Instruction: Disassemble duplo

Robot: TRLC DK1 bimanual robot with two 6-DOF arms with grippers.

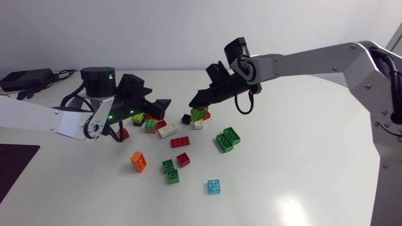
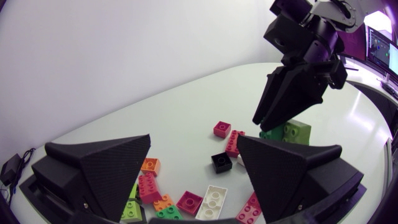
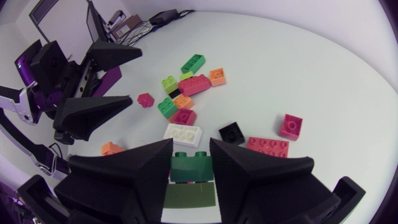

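My right gripper (image 1: pixel 196 103) is shut on a small stack, a dark green brick joined to a lime one (image 1: pixel 199 113). In the right wrist view the stack (image 3: pixel 189 169) sits clamped between the two fingers. My left gripper (image 1: pixel 161 110) stands open a short way to the stack's left, with nothing between its fingers. In the left wrist view the open left gripper (image 2: pixel 193 180) faces the held stack (image 2: pixel 287 132), which hangs from the right gripper (image 2: pixel 264 121) ahead of it. Loose bricks lie under and between both grippers.
Scattered on the table are a white brick (image 1: pixel 168 132), a red one (image 1: pixel 180 142), a green pair (image 1: pixel 228 138), an orange one (image 1: pixel 139 161), a black one (image 1: pixel 186 118) and a translucent blue one (image 1: pixel 214 186). A black device (image 1: pixel 25 78) lies at the back left.
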